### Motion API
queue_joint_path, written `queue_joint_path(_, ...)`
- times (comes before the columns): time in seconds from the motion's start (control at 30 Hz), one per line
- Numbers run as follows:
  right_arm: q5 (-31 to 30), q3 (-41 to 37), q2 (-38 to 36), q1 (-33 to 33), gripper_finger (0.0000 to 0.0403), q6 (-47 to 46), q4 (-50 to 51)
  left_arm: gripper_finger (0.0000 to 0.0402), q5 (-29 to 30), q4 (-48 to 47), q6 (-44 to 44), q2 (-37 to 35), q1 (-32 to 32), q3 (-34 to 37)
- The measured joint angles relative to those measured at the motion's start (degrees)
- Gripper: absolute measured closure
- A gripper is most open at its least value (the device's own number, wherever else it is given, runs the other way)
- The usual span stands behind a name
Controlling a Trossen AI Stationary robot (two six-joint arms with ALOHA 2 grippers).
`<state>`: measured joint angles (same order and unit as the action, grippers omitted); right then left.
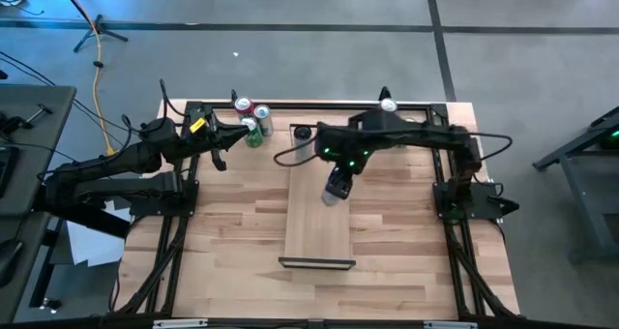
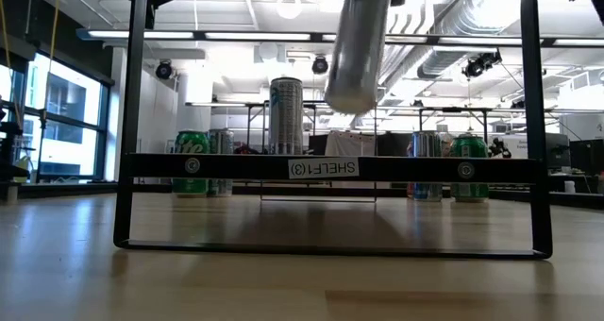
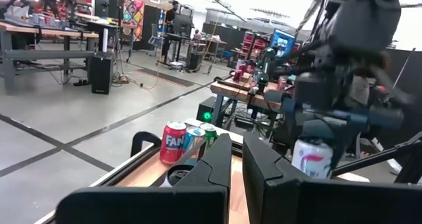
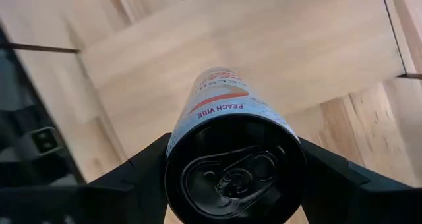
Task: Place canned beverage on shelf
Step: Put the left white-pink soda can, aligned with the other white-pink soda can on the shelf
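Right gripper (image 4: 234,168) is clamped on a slim white can (image 4: 221,112), one finger on each side just below the lid, "PEACH VIBE" readable on the label. Can hangs tilted in the air above the shelf (image 1: 319,208), bottom end clear of the board; low view confirms a gap between the can (image 2: 357,47) and the shelf's front bar (image 2: 330,167), labelled SHELF1(3). From above, the can (image 1: 334,190) sits over the board's right half, toward the back.

Left gripper (image 1: 221,160) is clenched shut on nothing, parked near the back-left of the table, just beside a cluster of cans (image 1: 253,121): red Fanta can (image 3: 173,143), a green one, a silver one.

More cans stand in the low view, including a tall silver can (image 2: 286,115) on the shelf's back end and green cans (image 2: 192,161) behind the shelf at both sides.
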<state>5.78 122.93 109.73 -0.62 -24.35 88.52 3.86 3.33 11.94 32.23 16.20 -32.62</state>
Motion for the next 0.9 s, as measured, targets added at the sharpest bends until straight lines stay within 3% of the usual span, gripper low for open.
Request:
queue_joint_path(0.27, -5.27, 0.0, 4.05, 1.63, 0.0157, -1.16, 1.39, 0.0402, 0.0, -2.06, 0.02, 0.0, 0.0, 0.0)
queue_joint_path(0.9, -3.98, 0.0, 7.76, 2.93, 0.015, -1.35, 0.07, 0.0402, -0.17, -2.25, 1.46, 0.0, 0.0, 0.0)
